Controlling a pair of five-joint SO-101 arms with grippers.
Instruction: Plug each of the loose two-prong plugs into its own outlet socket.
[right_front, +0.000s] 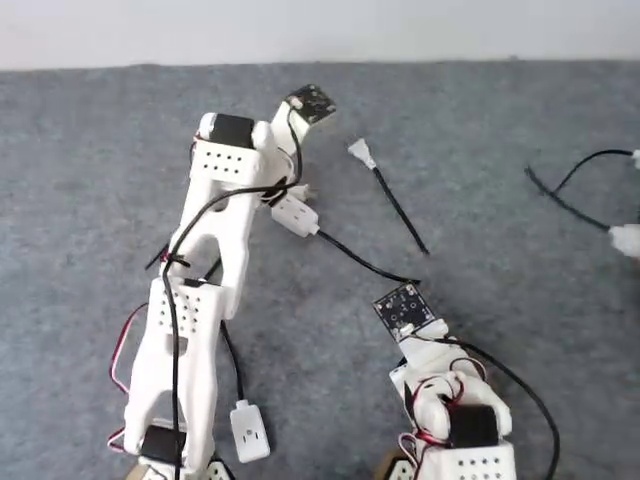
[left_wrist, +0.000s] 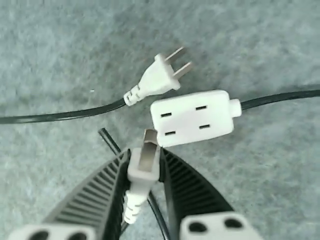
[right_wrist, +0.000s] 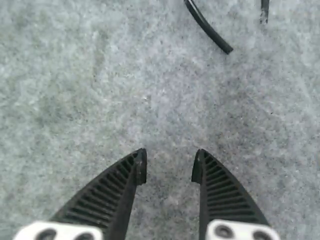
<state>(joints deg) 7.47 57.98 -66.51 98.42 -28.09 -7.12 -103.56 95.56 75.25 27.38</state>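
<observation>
The left tool (left_wrist: 145, 156) is clamped on a white two-prong plug (left_wrist: 142, 165), gripping its moulded body from both sides. The plug's flat metal prongs point away from the tool. Their tips reach the nearest edge of a white moulded outlet block (left_wrist: 192, 117), at or touching the casing and not seated in any slot. This outlet block lies flat on the grey felt-covered desk (right_front: 500, 330), left of the middle and toward the far edge. Two pairs of slots face up, and a black outlet cord (right_front: 365, 262) runs from it toward the middle of the desk. A second white two-prong plug (left_wrist: 157, 82) lies loose just beside the block on the side away from the tool. It is not touching the block, and its prongs are bare. A second white outlet block (right_front: 249, 431) lies by the near edge, beside the left arm's base, slots up. At the right edge a small white fitting (right_front: 625, 240) sits on a thin black lead; whether it is a plug or a socket cannot be told. The right tool (right_wrist: 170, 155) hangs over bare felt toward the near edge, jaws moderately wide and holding nothing. The end of a black cord (right_wrist: 210, 32) lies beyond it, well apart.
</observation>
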